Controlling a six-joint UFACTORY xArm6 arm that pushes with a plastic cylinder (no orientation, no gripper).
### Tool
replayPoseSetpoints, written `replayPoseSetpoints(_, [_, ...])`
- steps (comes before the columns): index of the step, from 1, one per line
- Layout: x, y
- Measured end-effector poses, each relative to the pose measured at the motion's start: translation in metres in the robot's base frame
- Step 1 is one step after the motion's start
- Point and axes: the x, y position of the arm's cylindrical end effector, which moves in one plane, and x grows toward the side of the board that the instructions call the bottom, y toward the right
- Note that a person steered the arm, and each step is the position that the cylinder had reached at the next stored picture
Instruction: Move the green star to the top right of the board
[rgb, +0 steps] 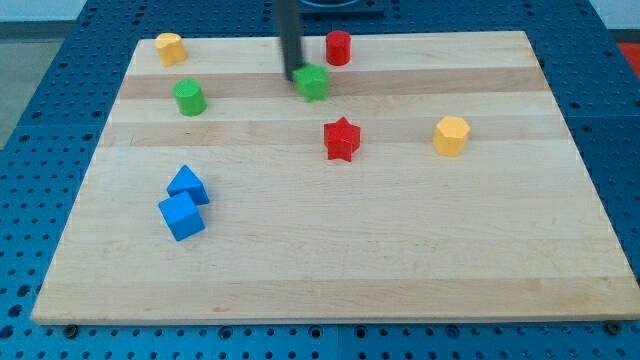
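The green star (314, 83) lies near the view's top, a little left of the board's middle. My tip (291, 76) stands right against the star's left side, touching or almost touching it. The dark rod rises from there out of the view's top. A red cylinder (338, 47) stands just above and right of the green star, near the board's top edge.
A green cylinder (189, 97) and a yellow block (169, 48) are at the top left. A red star (341, 139) sits mid-board, a yellow hexagonal block (451, 135) to its right. Two blue blocks (187, 185) (181, 216) lie at lower left. The wooden board (400, 260) ends on a blue table.
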Motion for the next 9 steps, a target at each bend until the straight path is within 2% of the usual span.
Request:
replayPoseSetpoints(1, [0.011, 0.031])
replayPoseSetpoints(2, [0.016, -0.02])
replayPoseSetpoints(3, [0.067, 0.015])
replayPoseSetpoints(4, [0.088, 0.057])
replayPoseSetpoints(5, [0.024, 0.092])
replayPoseSetpoints(6, [0.077, 0.1])
replayPoseSetpoints(7, [0.064, 0.057])
replayPoseSetpoints(8, [0.006, 0.045])
replayPoseSetpoints(9, [-0.026, 0.112])
